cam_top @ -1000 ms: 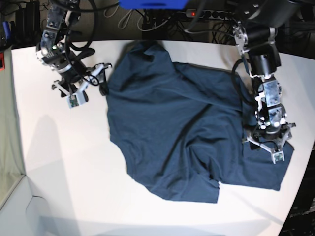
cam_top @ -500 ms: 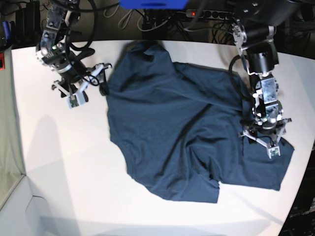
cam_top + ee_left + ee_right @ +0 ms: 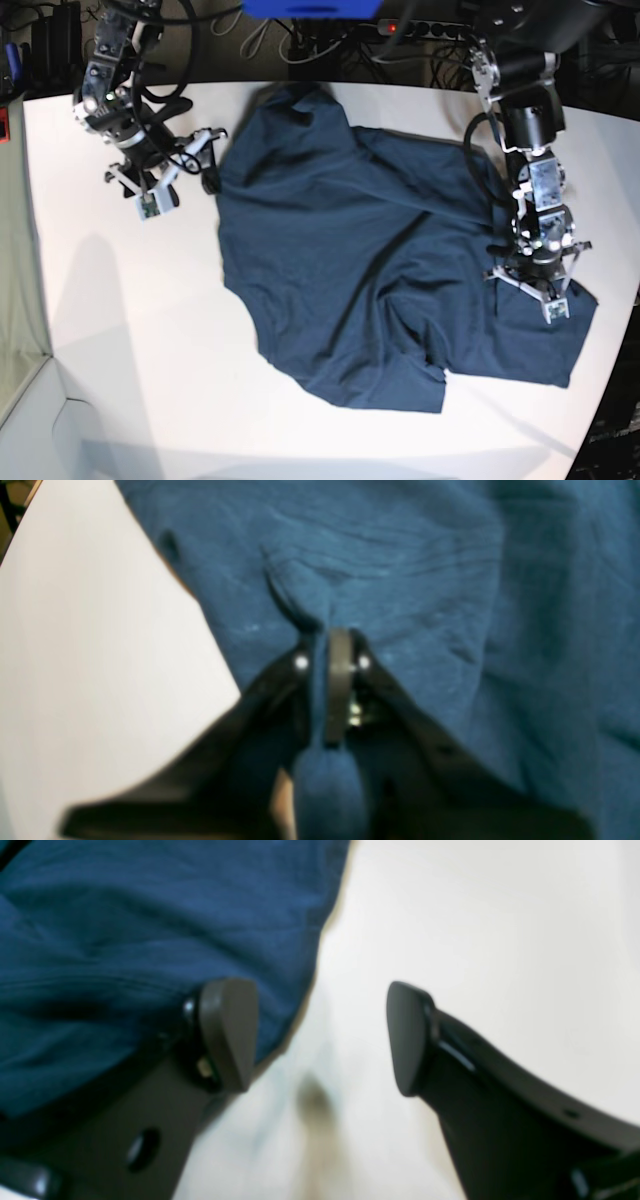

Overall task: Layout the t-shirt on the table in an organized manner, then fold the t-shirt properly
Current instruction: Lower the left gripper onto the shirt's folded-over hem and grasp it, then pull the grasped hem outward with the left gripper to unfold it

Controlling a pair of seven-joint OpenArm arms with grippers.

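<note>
Navy cloth is pinched into a ridge between our left gripper point(image 3: 332, 680) jaws, clamped tight on a fold of the t-shirt point(image 3: 370, 260) near its edge on the base view's right, probably so we can pull that side flat. Our right gripper point(image 3: 320, 1040) hangs with jaws wide apart and nothing between them, one finger point(image 3: 227, 1032) over the shirt's edge and the other over bare table point(image 3: 130, 330). Shirt lies rumpled mid-table, so we're at layout, no folding yet.
</note>
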